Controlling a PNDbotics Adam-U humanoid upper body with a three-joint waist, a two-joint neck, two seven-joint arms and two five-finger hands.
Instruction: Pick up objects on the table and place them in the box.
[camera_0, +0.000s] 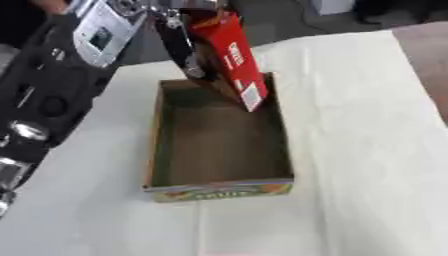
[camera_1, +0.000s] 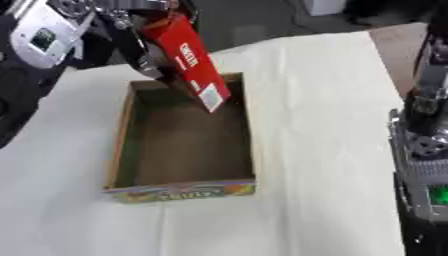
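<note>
A flat red carton (camera_0: 234, 59) with white lettering hangs tilted over the far end of the open cardboard box (camera_0: 154, 150), its lower corner dipping inside. My left hand (camera_0: 182, 45) comes in from the upper left and is shut on the carton's upper part, dark fingers along its left face. The box's brown floor shows nothing lying in it. My right arm (camera_1: 423, 135) stands along the right edge of the right eye view; its hand is partly in sight.
A white cloth (camera_0: 367, 150) covers the table around the box, with open room to the right and front. My left arm's black and silver body (camera_0: 52, 85) fills the left side. Dark floor lies beyond the far edge.
</note>
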